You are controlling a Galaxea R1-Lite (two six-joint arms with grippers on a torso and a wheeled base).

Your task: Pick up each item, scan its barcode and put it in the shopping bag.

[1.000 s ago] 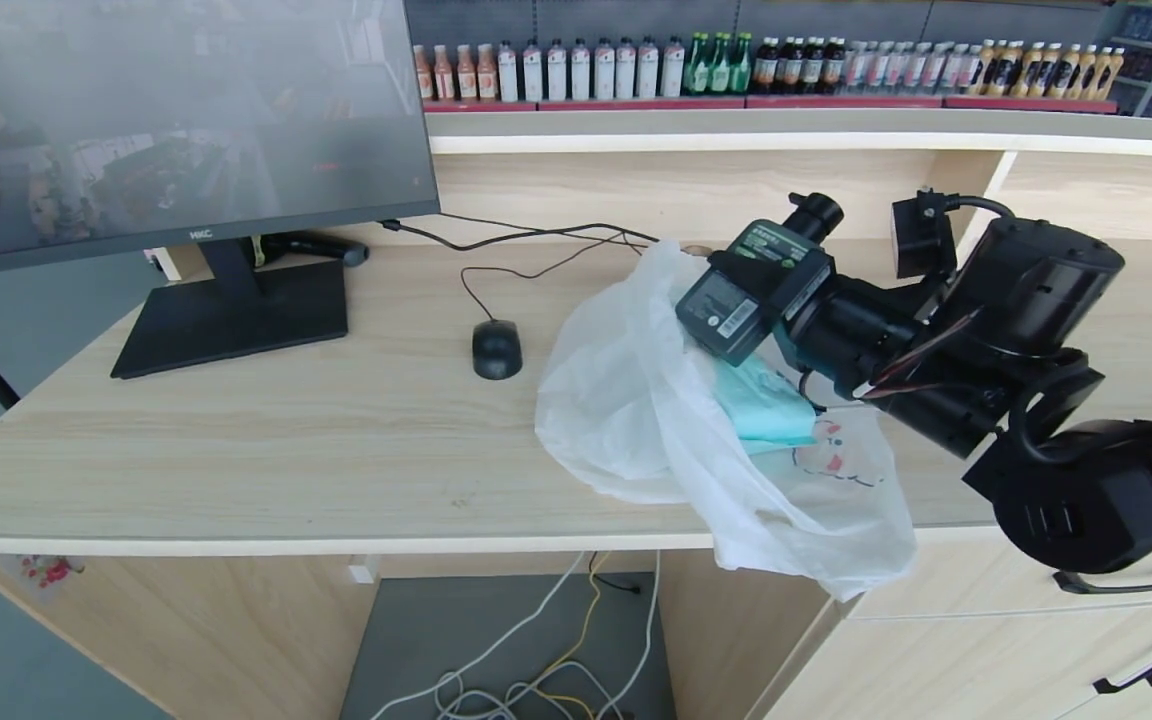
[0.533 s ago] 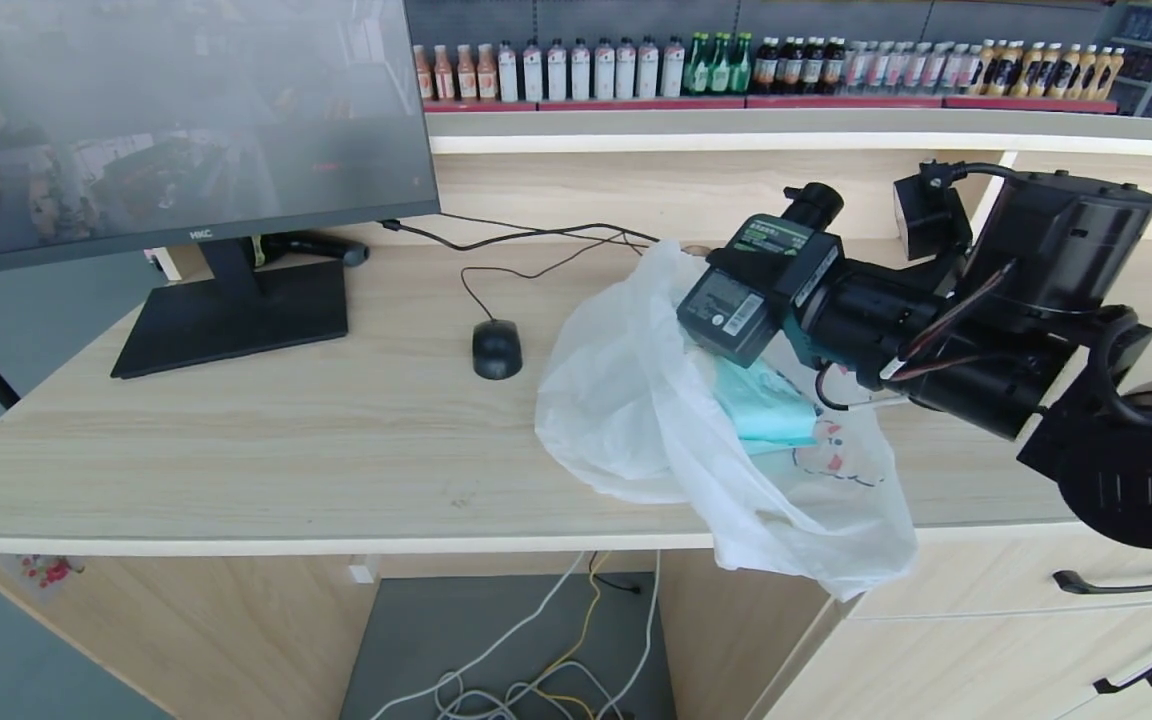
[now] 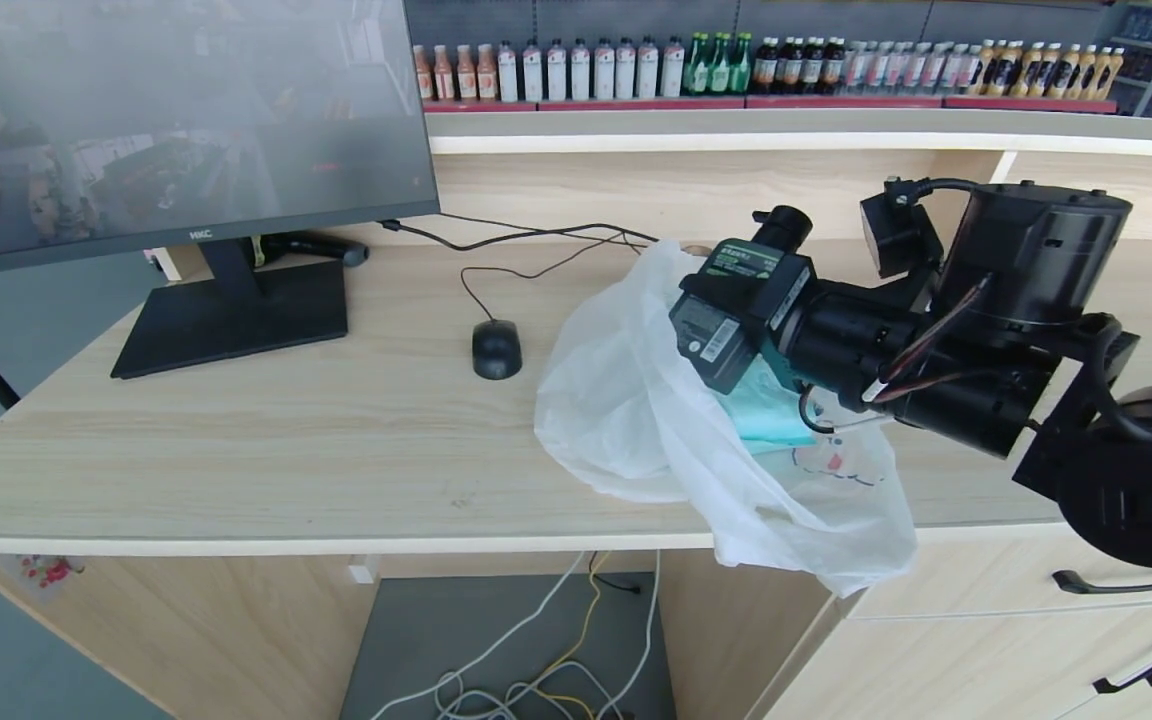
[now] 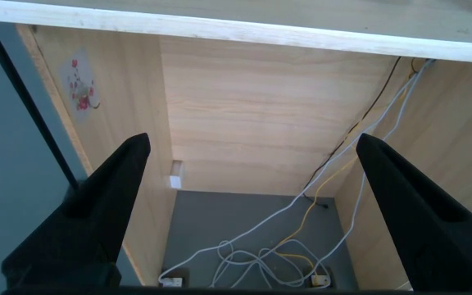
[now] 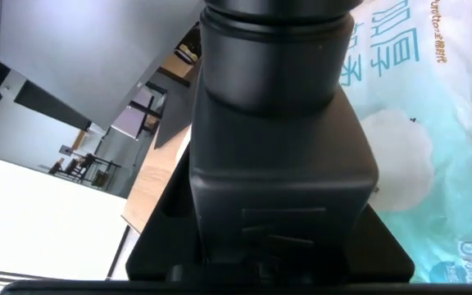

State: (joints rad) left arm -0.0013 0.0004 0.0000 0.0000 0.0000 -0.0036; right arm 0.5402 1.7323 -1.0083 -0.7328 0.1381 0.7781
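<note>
Black bottle pinched in right tool over bag rim; left tool spread

Monitor, mouse on counter; bottles line rear shelf.

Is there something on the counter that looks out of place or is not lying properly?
Yes. The shopping bag lies slumped on its side, and one corner hangs over the front edge of the counter. The teal pack inside shows at its mouth. The right pincer holds a dark bottle tilted above the bag.
</note>
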